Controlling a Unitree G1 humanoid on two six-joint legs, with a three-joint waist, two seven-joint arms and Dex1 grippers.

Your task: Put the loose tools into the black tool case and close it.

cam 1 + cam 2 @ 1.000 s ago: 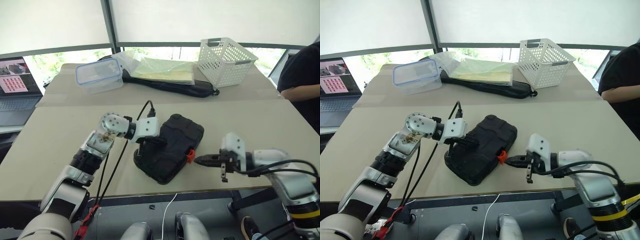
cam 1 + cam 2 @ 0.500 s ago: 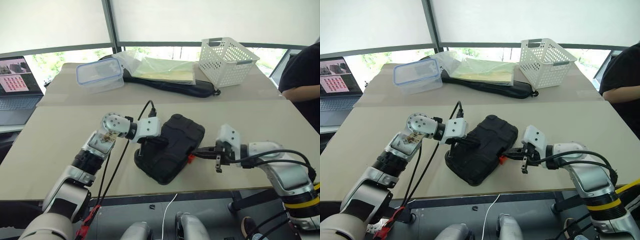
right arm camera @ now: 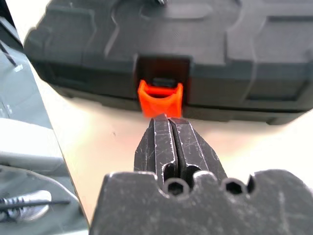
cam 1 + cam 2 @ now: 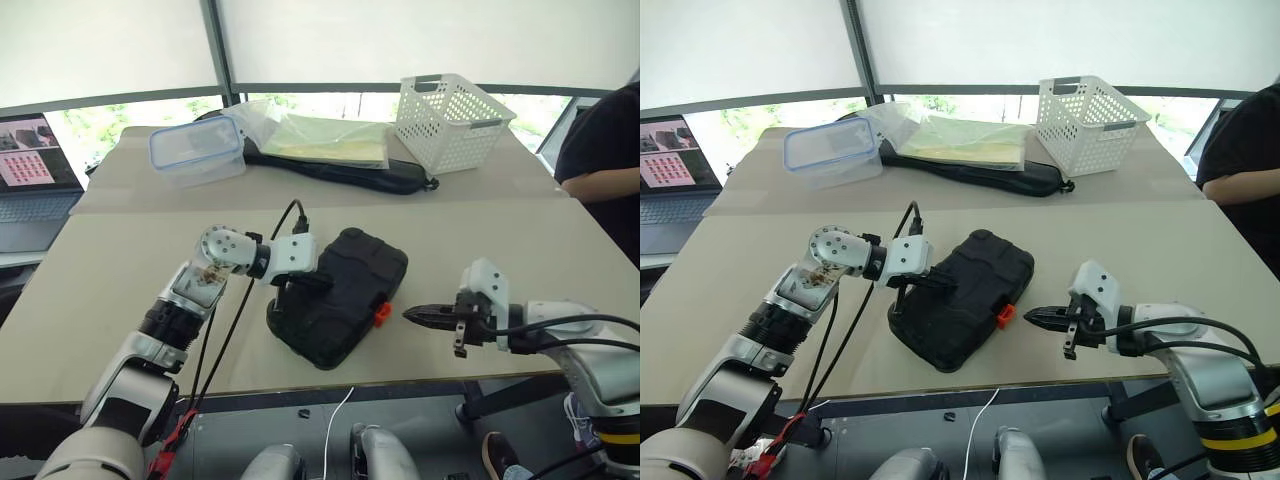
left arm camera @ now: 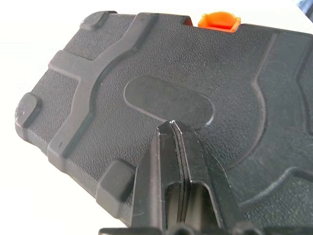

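Both closed tools flank the shut black tool case [image 4: 340,295]: left tool [image 4: 318,284] on top, right tool [image 4: 412,316] beside.

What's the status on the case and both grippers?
Left gripper shut, resting on the black tool case lid. Right gripper shut, empty, just short of the orange latch. Case lid down, latch sticking out. Nothing between gripper and latch.

A pale beige tabletop [image 4: 110,280] carries everything, with a seam running across it from left to right. On the near part lies a closed black moulded-plastic tool case [image 4: 340,295], its small orange latch [image 4: 381,314] facing the right side. On the far part sit a clear plastic lidded box with a blue rim [image 4: 197,150], a long black soft bag [image 4: 345,172] under a clear bag of yellowish sheets [image 4: 325,140], and a white plastic lattice basket [image 4: 452,122].
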